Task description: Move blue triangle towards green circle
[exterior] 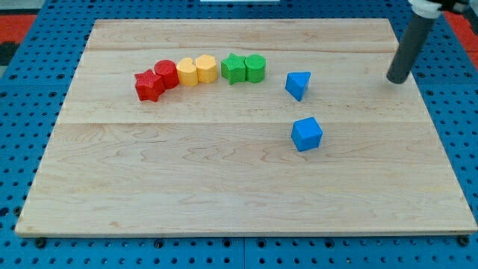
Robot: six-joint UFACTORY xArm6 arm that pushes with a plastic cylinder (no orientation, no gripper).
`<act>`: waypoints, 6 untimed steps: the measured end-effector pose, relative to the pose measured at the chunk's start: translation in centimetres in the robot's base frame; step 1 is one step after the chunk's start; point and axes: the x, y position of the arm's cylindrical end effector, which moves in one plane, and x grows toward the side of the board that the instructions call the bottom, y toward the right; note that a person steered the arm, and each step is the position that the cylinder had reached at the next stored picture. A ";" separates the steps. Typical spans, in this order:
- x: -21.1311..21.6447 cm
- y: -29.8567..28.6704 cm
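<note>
Currently my tip (396, 79) rests at the upper right of the frame, well apart from the blue triangle (298, 84) at centre right. No jaws exist to report; the rod ends bare. The green circle (255, 68) sits just left of the triangle, touching a green star (234, 69). Advice: come round to the triangle's right face and push left, slightly upward. Yellow blocks (196, 71) and red blocks (156, 79) lie beyond; a blue cube (306, 134) sits below, clear of the path on the board (224, 187).
</note>
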 end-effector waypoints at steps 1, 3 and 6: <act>2.7 -3.1; 2.5 -12.4; 0.3 -20.2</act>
